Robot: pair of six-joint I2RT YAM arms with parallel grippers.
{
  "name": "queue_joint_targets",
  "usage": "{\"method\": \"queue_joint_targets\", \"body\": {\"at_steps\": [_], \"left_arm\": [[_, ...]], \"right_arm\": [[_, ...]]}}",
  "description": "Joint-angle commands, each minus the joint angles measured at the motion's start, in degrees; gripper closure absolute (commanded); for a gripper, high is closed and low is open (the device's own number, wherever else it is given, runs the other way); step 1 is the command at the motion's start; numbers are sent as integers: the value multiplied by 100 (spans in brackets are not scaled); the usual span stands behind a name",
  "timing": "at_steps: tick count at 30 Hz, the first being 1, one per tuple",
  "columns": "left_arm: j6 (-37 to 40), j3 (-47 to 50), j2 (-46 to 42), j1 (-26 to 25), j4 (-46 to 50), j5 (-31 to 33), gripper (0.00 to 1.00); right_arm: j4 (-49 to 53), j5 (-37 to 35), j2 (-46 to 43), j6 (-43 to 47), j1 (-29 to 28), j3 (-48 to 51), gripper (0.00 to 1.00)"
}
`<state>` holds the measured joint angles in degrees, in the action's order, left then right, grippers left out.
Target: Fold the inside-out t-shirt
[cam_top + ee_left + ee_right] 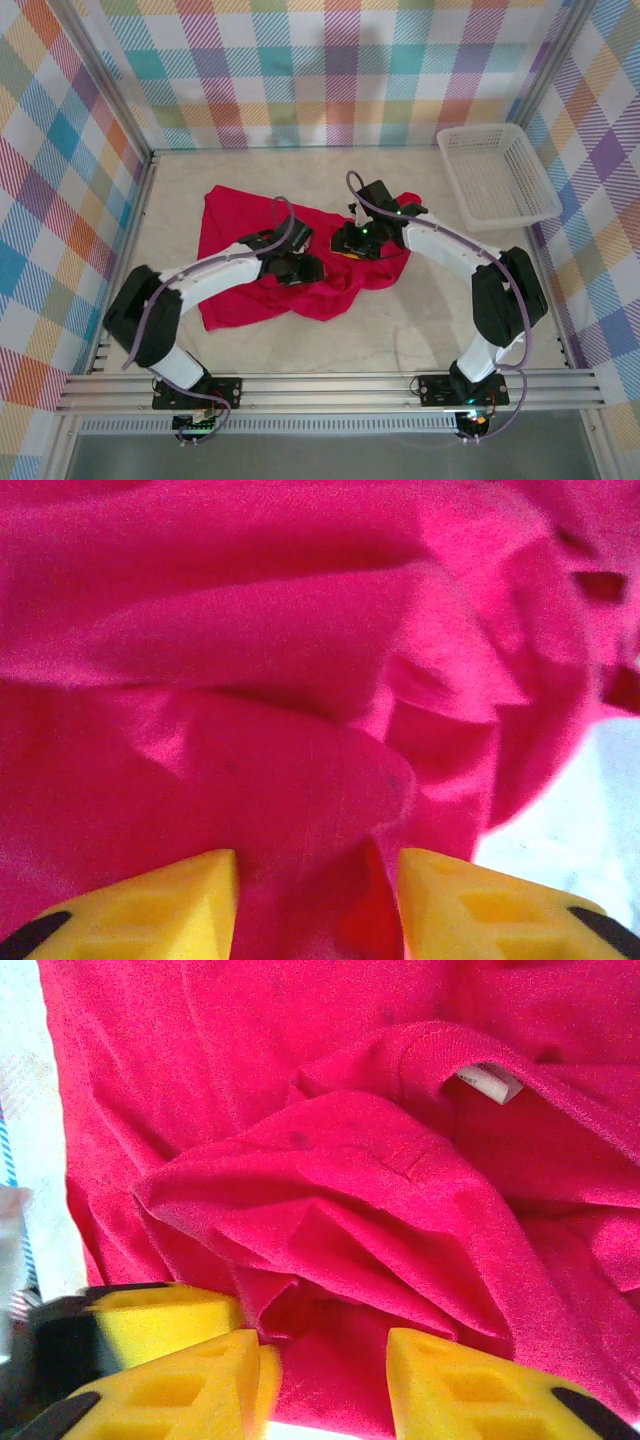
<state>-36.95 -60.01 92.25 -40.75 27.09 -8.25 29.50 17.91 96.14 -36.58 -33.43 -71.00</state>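
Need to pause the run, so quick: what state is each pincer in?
Left pincer: open, t-shirt cloth bunched between its fingers.
Right pincer: open, nothing between its fingers.

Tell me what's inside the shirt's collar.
Inside the collar of the shirt, a small white tag shows. Deeper in, folded cloth covers the opening, so nothing more can be seen.
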Motion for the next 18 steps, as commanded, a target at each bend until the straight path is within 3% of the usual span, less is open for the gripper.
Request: {"method": "queue_joint_targets", "body": {"at_steps": [1, 3, 13, 15, 18], "left_arm": [[81, -306, 257, -77, 270, 124, 83], [90, -336, 167, -79, 365, 215, 100], [80, -397, -949, -73, 630, 371, 100], [69, -381, -1213, -73, 592, 360, 100], [81, -296, -1634, -73, 510, 478, 100]], "right_arm": [[12, 276, 246, 129, 12, -269, 55], [-41, 367, 345, 95, -4, -285, 53], [-784, 776, 1027, -512, -260, -298, 44], [-1002, 765, 1166, -693, -254, -381, 56], [-823, 511, 1267, -658, -212, -754, 86]]}}
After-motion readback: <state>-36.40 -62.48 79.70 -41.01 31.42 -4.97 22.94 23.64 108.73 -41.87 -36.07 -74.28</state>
